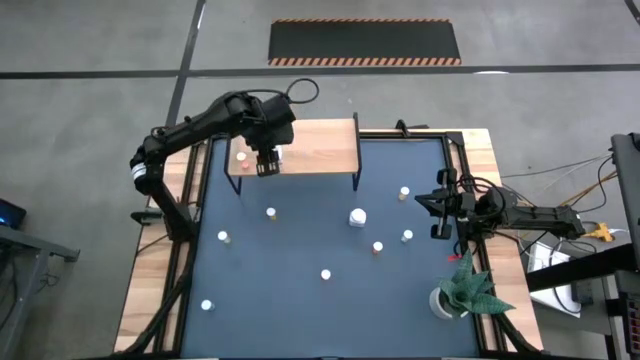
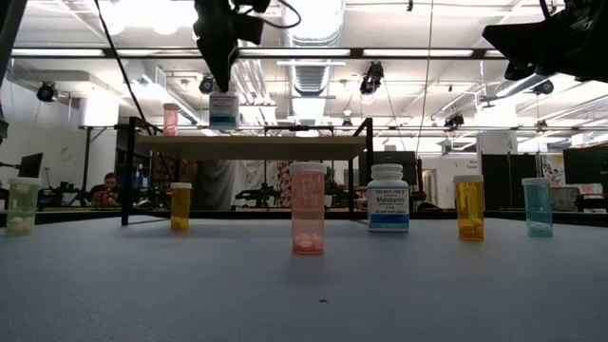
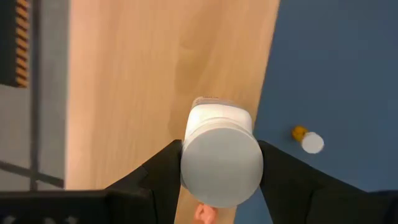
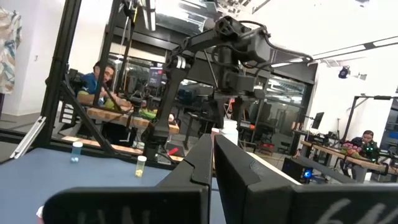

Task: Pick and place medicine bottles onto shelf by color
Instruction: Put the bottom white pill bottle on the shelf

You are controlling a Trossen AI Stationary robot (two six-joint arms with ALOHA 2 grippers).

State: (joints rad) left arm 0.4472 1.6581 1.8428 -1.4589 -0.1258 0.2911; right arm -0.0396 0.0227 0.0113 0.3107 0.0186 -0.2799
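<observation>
Seen from above, a dark blue worktop (image 1: 300,300) holds a light wooden shelf (image 1: 320,145) on thin black legs along its far edge. The left gripper (image 1: 267,160) hangs over the shelf's left part, its jaws part open around a white bottle (image 3: 221,152). In the level view this bottle stands on the shelf board, and a pink bottle (image 2: 171,119) stands further along the board. The other medicine bottles are scattered on the worktop: a pink one (image 2: 307,220) nearest the level camera, a large white one (image 2: 388,198) beside it, two orange ones and pale greenish ones. The right gripper (image 1: 440,215) waits at the worktop's right edge, jaws closed and empty. A potted plant (image 1: 462,290) sits near the right corner.
</observation>
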